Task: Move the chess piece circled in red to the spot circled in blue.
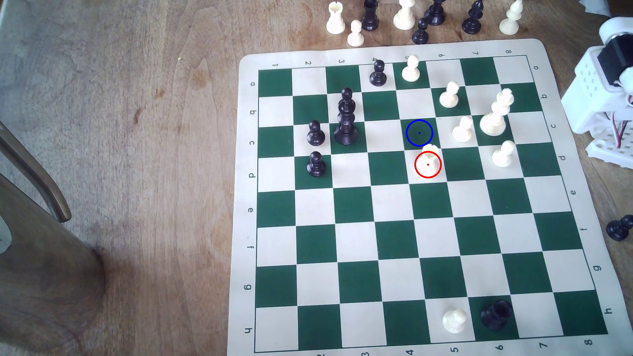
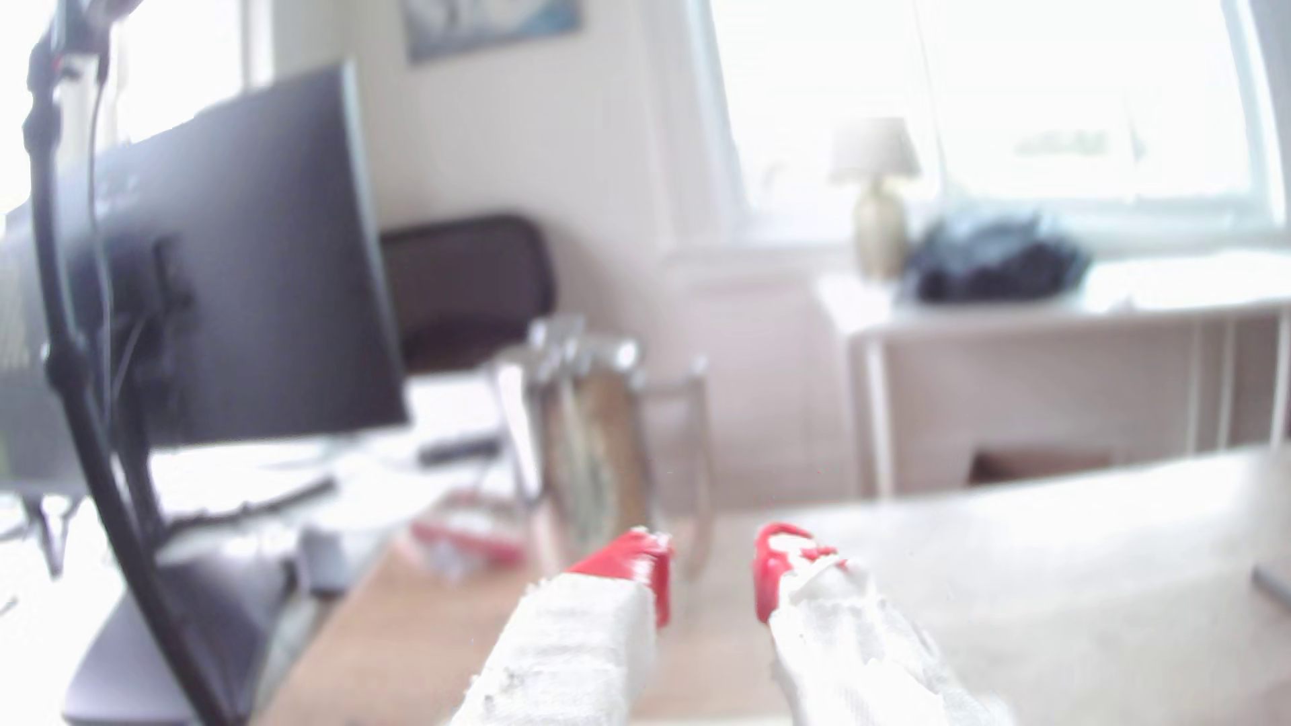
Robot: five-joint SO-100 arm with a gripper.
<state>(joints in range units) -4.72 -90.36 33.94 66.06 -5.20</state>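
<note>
Cream rook (image 1: 429,158), red ring; green sq (image 1: 419,133), blue ring; pincer (image 2: 712,576) red-tipped.

This looks like a home office or living room. A roll-up chess mat (image 1: 565,102) lies on a wooden table (image 1: 137,137), with a metal jug beside it on the exterior view's left. The wrist view, though blurred, takes in a dark computer monitor (image 2: 265,265), a black office chair (image 2: 468,286), a framed picture (image 2: 489,24) on the wall, bright windows (image 2: 1013,105), and a table lamp (image 2: 877,195) on a white side table (image 2: 1048,314).
</note>
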